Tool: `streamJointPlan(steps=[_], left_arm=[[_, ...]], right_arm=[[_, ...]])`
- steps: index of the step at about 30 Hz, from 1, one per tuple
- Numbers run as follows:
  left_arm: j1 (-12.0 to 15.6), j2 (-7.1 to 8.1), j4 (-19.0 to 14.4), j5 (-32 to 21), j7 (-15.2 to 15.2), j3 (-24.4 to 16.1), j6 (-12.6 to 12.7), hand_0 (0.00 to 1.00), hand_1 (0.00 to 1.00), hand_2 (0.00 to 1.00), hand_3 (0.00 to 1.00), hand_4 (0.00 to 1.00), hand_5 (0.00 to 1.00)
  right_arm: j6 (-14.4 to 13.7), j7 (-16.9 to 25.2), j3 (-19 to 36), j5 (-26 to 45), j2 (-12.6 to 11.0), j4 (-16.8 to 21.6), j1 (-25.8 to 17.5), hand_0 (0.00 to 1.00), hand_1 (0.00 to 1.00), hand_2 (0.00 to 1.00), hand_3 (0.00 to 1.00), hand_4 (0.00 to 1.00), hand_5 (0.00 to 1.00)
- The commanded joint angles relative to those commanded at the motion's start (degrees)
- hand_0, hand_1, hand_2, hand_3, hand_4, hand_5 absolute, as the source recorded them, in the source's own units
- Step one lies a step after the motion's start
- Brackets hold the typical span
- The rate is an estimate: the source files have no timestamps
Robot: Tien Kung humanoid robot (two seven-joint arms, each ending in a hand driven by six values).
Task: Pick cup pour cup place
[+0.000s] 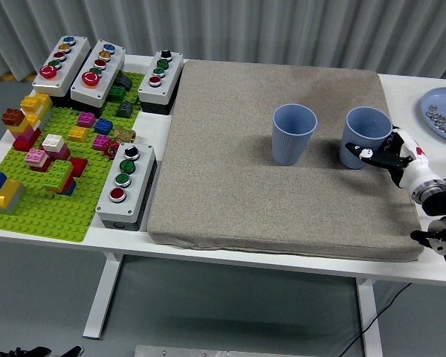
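two blue cups stand upright on the grey mat [267, 193] that covers the middle of the table [431, 271], the mat likely there to cushion them and stop sliding. the left cup [293, 134] stands free near the mat's centre, apparently the one to be poured into. the right cup [366, 137] stands beside it, apart, close to the mat's right edge, within easy reach of the right arm. the right robot hand [383, 154] comes in low from the right and its fingers [359, 154] wrap the lower wall of the right cup in a side grip, which would keep the cup level for lifting and leave the rim clear for tipping. the cup looks not yet lifted. the left arm is almost out of view.
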Motion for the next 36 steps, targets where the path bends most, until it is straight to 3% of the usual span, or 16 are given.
streamJointPlan(steps=[17,23,36], left_arm=[[0.1,0.33,0.0,-0.3,0.1,0.4,-0.1,0.772,0.755,0.810,0.648,0.503,0.965],[0.2,0.42,0.0,-0.5,0.0,0.6,0.0,0.772,0.755,0.810,0.648,0.503,0.965],[-0.1,0.46,0.0,-0.3,0.1,0.4,0.0,0.773,0.755,0.809,0.647,0.503,0.963]], right_arm=[[-1.9,1.2,-4.2,-6.2,-2.8,1.6,4.1,0.796,0.729,0.634,0.695,0.770,0.085],[-2.9,1.7,-5.3,-8.1,-2.4,0.9,6.1,0.797,0.729,0.635,0.694,0.766,0.081],[-7.2,3.3,-6.1,-20.9,-0.7,2.1,8.3,0.798,0.725,0.633,0.693,0.759,0.075]])
